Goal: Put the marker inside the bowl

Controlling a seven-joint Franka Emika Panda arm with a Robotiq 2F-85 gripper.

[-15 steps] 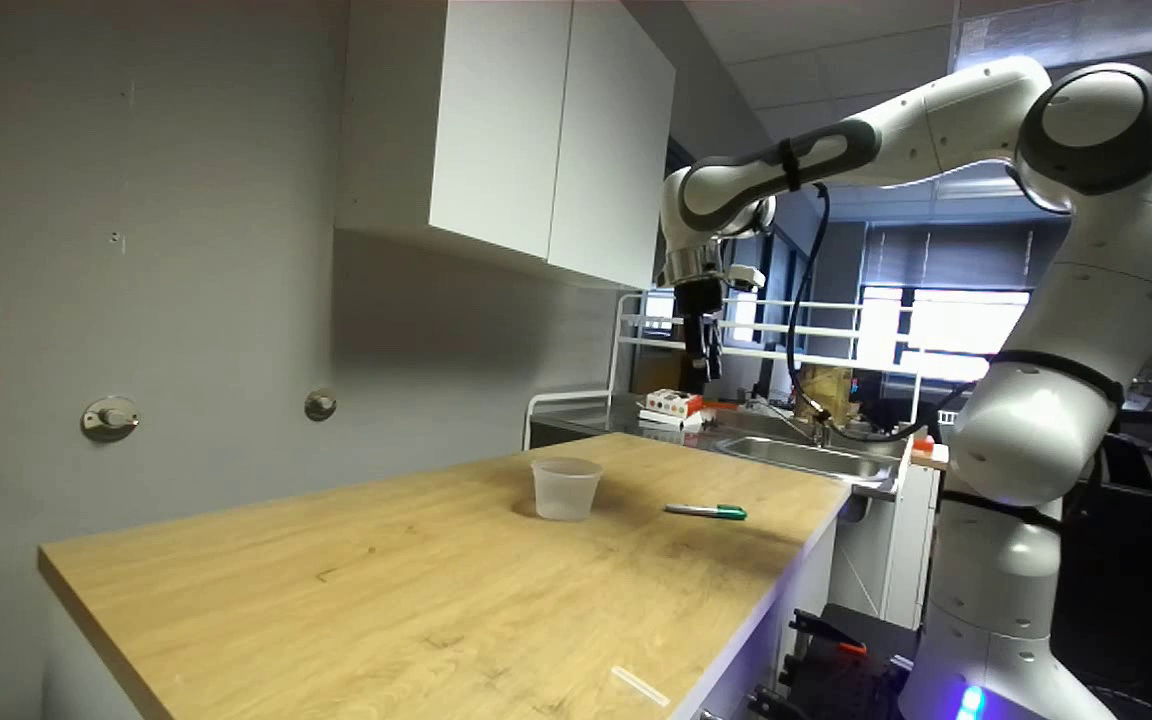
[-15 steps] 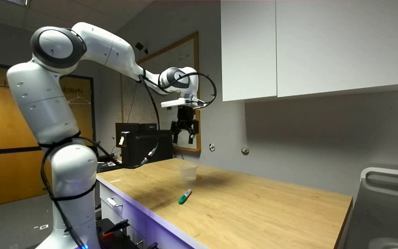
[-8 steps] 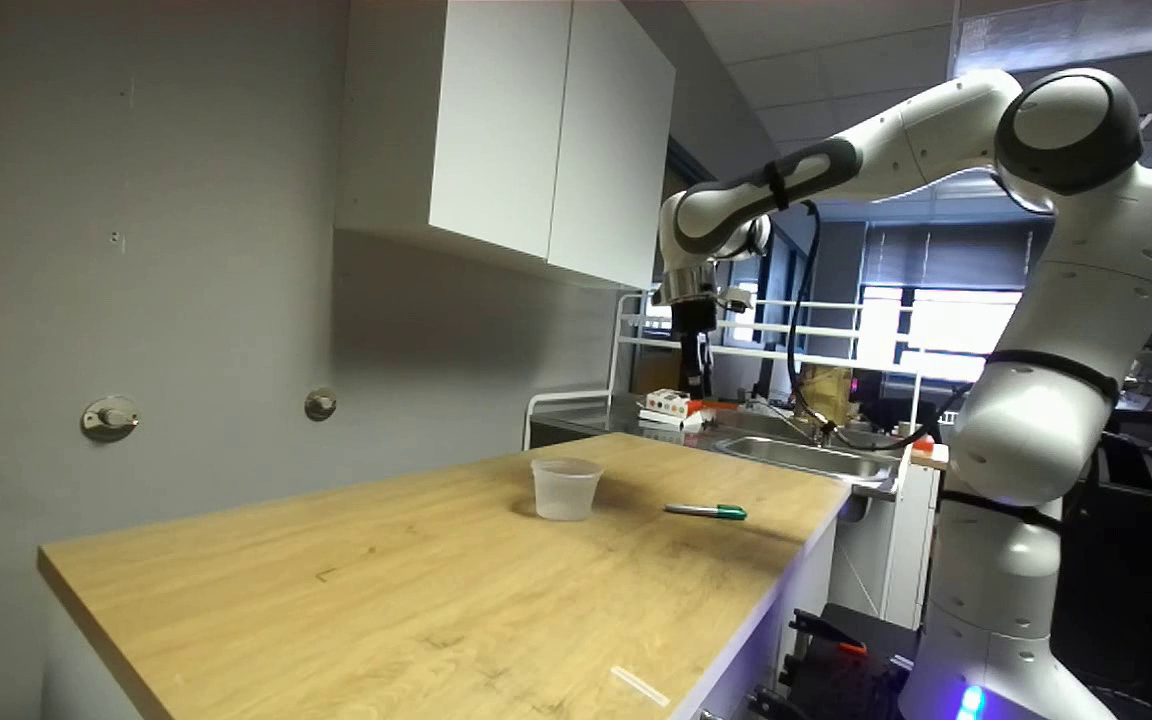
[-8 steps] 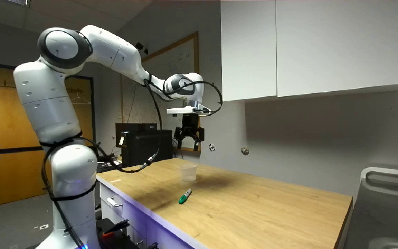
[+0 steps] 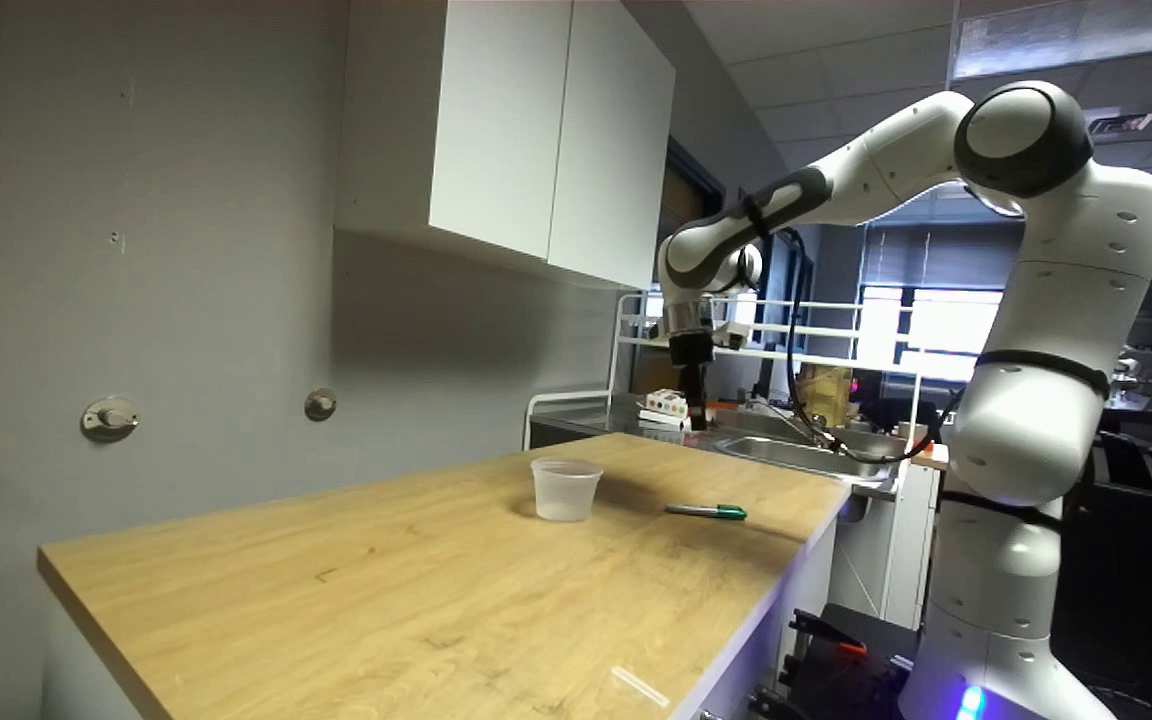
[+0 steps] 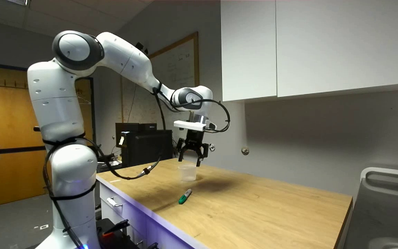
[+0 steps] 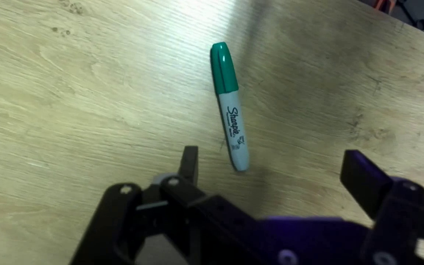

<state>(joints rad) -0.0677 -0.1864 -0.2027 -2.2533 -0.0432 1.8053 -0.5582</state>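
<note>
The marker (image 7: 230, 106) lies flat on the wooden counter (image 5: 386, 580); the step in hand looks like lining up a pickup. The arm (image 6: 126, 62) should carry the gripper (image 6: 189, 162), its 2 fingers (image 6: 198, 161) spread wide and pinching nothing, until the barrel (image 7: 235, 131) is centred below, then go straight down. The pads (image 7: 189, 162) face the barrel almost squarely, so a slight turn should do; squeezing too high could make it roll. Both exterior views show the bowl (image 5: 566, 494), upright near the marker but apart from it; the wrist view does not. The wrist view shows the finger gap plainly, while in an exterior view the fingers (image 5: 694, 400) line up and hide it. The lettering (image 7: 233, 121) is legible only in the wrist view.
</note>
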